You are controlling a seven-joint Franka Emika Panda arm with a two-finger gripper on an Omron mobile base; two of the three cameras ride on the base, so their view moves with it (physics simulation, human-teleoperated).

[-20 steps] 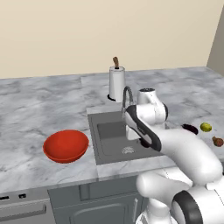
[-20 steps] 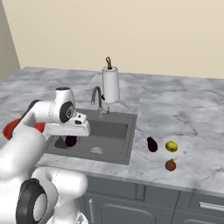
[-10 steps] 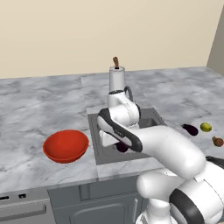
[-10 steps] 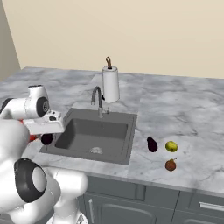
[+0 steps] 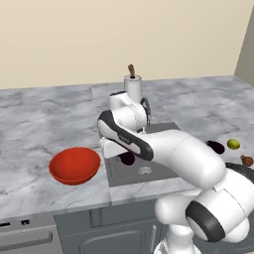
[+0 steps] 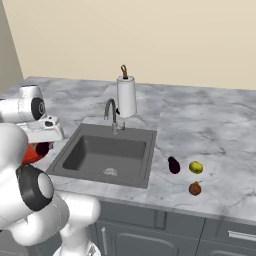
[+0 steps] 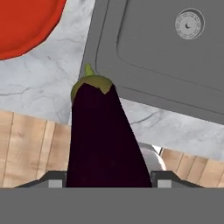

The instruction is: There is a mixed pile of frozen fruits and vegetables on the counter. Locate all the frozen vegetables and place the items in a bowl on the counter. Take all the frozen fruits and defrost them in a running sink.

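Note:
My gripper (image 5: 122,152) is shut on a dark purple eggplant-like frozen vegetable (image 7: 104,135), which hangs over the counter (image 5: 44,119) strip between the sink's (image 6: 107,155) left edge and the red bowl (image 5: 74,165). From the hand view the bowl (image 7: 24,22) lies at the upper left, off to the side of the vegetable's green stem end. On the counter right of the sink lie another dark purple vegetable (image 6: 173,164), a yellow-green fruit (image 6: 196,167) and a brown fruit (image 6: 195,188).
A paper towel roll (image 6: 126,95) on its holder and a curved chrome faucet (image 6: 111,112) stand behind the sink. The counter's front edge drops to grey cabinets and a wooden floor (image 7: 26,148).
The arm has swung left from above the sink to the sink's left edge near the bowl, carrying the dark purple vegetable with it. The items right of the sink have not moved.

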